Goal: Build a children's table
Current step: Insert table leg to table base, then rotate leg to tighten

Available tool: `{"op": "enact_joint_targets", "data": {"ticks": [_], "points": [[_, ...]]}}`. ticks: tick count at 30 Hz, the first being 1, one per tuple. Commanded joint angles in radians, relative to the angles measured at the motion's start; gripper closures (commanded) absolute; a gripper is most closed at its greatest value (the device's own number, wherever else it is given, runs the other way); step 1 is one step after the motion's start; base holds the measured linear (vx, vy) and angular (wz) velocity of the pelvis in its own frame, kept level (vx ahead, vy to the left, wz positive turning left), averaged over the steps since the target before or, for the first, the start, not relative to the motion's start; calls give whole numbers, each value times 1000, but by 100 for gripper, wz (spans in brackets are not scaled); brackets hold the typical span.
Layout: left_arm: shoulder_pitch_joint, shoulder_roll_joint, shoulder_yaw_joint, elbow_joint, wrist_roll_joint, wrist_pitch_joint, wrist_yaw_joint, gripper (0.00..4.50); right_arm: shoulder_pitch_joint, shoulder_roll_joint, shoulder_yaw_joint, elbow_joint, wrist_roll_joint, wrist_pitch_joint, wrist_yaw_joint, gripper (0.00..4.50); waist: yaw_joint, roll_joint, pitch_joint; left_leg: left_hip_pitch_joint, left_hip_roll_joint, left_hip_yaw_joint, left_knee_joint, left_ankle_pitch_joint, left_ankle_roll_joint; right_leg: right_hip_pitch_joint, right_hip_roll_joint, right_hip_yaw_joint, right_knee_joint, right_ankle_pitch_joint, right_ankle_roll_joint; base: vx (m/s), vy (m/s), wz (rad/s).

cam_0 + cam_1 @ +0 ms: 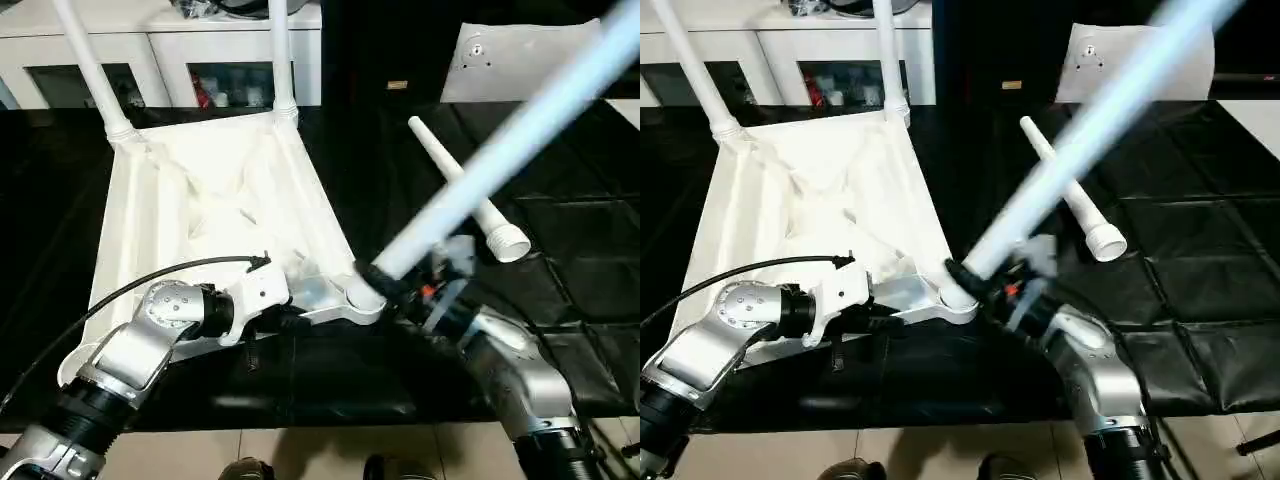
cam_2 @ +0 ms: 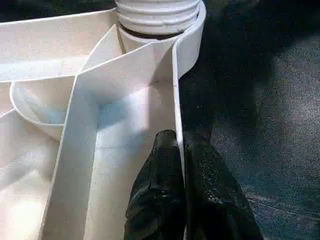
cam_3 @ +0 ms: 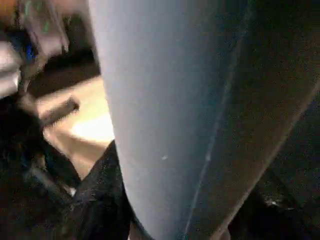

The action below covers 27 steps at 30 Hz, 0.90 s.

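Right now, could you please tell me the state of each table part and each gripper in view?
Table top: upside down, ribbed underside up.
Two far legs: standing in their corner sockets.
Third leg: held slanted, its end at the near corner socket.
Fourth leg: lying loose on the dark mat.
Left gripper: shut on the top's rim.
Right gripper: gripping the third leg.

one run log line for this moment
left claw: shut on tabletop rim | right claw: holds leg at near corner socket

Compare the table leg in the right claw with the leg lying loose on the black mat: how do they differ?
The held leg slants up off the mat, its lower end at the tabletop's near corner socket; the loose leg lies flat, apart from the tabletop. The right claw grips the held one; nothing touches the loose one. Both are long, round, white and tapered.
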Motion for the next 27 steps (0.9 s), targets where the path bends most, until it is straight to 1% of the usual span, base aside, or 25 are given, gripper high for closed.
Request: {"op": "enact_joint_targets", "data": {"ticks": [1,2,3,4,5,6,7,8,9,10,11,12,13,15,16,18,19,20,21,22,23,24,25,26,27], "points": [[-10,18,17,19,20,-23,11,450,39,-37,58,84,-106,11,20,258,-9,-8,-35,22,13,-13,-72,-461,17,11,-69,24,-124,-781,-14,0,0,0],[-10,18,18,21,22,-24,11,450,34,-42,70,88,-116,2,29,258,-10,-11,-33,24,12,-14,-71,-468,17,10,-69,22,-127,-794,-10,0,0,0],[-11,18,18,22,23,-25,10,450,27,-46,81,92,-121,-4,40,258,-12,-11,-32,23,11,-15,-71,-475,17,11,-68,19,-128,-805,-3,0,0,0],[-12,18,20,22,24,-26,7,450,19,-48,91,100,-122,-9,54,258,-13,-14,-30,26,9,-16,-70,-486,17,9,-69,16,-132,-830,8,0,0,0],[-13,21,18,22,27,-28,4,450,13,-52,98,104,-126,-11,61,258,-16,-12,-30,31,9,-17,-68,-493,18,8,-69,13,-137,-840,14,0,0,0],[-16,26,15,24,33,-35,-6,450,-1,-58,113,118,-134,-18,79,258,-17,-15,-27,31,9,-17,-69,-495,19,7,-69,12,-140,-842,15,0,0,0],[-19,29,12,25,34,-41,-16,450,-12,-62,122,127,-135,-17,94,258,-20,-15,-27,28,10,-20,-73,-497,20,12,-69,9,-139,-826,13,0,0,0],[-22,32,9,28,34,-49,-29,450,-23,-64,129,137,-134,-12,109,258,-23,-11,-29,29,13,-22,-78,-502,23,17,-69,7,-138,-797,4,0,0,0],[-28,34,5,33,32,-61,-45,450,-37,-68,138,151,-130,-8,130,258,-25,-12,-25,27,14,-22,-82,-506,26,17,-68,7,-139,-784,-1,0,0,0],[-48,37,-7,52,29,-91,-89,450,-69,-73,155,181,-121,13,188,258,-28,-10,-25,28,17,-24,-84,-517,27,19,-69,6,-137,-763,-11,0,0,0],[-55,37,-12,58,28,-99,-103,450,-77,-75,160,188,-118,20,206,258,-31,-11,-22,29,18,-24,-86,-530,28,17,-67,7,-137,-750,-21,0,0,0],[-70,37,-17,72,28,-111,-122,450,-87,-81,172,193,-115,37,239,258,-32,-10,-21,31,18,-24,-87,-532,27,18,-68,8,-137,-742,-26,0,0,0],[-95,32,-23,97,31,-126,-140,450,-98,-92,192,195,-109,60,285,258,-28,-11,-17,33,22,-23,-92,-524,30,19,-72,13,-136,-710,-46,0,0,0],[-113,27,-23,115,32,-132,-146,450,-103,-98,202,194,-104,78,311,258,-25,-12,-17,36,23,-21,-93,-518,31,19,-72,16,-135,-704,-54,0,0,0],[-140,19,-22,143,34,-139,-153,450,-104,-111,220,180,-92,114,352,258,-21,-13,-16,35,27,-22,-96,-507,28,21,-75,20,-129,-682,-74,0,0,0],[-166,12,-18,175,35,-147,-155,450,-102,-120,234,163,-86,137,378,258,-18,-13,-14,30,30,-22,-100,-499,27,25,-76,23,-125,-659,-84,0,0,0],[-193,7,-13,211,40,-156,-154,450,-100,-129,250,148,-78,158,404,258,-12,-17,-17,28,32,-20,-102,-476,28,28,-77,29,-118,-621,-99,0,0,0],[-201,6,-13,223,44,-162,-153,450,-100,-130,254,144,-77,161,409,258,-9,-18,-21,27,33,-20,-102,-462,28,32,-79,31,-113,-598,-108,0,0,0],[-209,6,-13,237,48,-169,-152,450,-99,-131,258,141,-76,165,415,258,-7,-18,-20,23,34,-19,-104,-449,31,34,-80,33,-111,-582,-114,0,0,0],[-239,7,-10,291,64,-191,-150,450,-103,-123,265,146,-82,162,420,258,1,-19,-23,23,35,-13,-104,-418,37,33,-79,37,-107,-539,-131,51,-7,0],[-247,7,-8,308,67,-199,-153,450,-105,-118,263,151,-85,160,420,258,3,-19,-25,26,36,-12,-104,-412,35,32,-79,39,-106,-527,-138,51,-7,0],[-247,7,-8,308,67,-199,-153,450,-105,-118,263,151,-85,160,420,258,3,-21,-24,25,35,-10,-104,-404,35,33,-79,40,-104,-519,-143,0,0,0],[-258,9,-4,334,72,-211,-157,450,-110,-108,257,162,-90,156,411,258,4,-21,-26,18,37,-12,-106,-384,32,41,-81,40,-96,-495,-153,0,0,0],[-261,14,-1,351,76,-216,-154,450,-116,-94,248,178,-99,142,387,258,3,-23,-22,18,35,-10,-108,-397,32,37,-78,39,-99,-530,-147,0,0,0],[-262,16,0,355,78,-218,-153,450,-117,-89,245,183,-102,137,379,258,2,-23,-20,20,34,-10,-108,-408,30,36,-80,39,-102,-560,-140,0,0,0]]}}
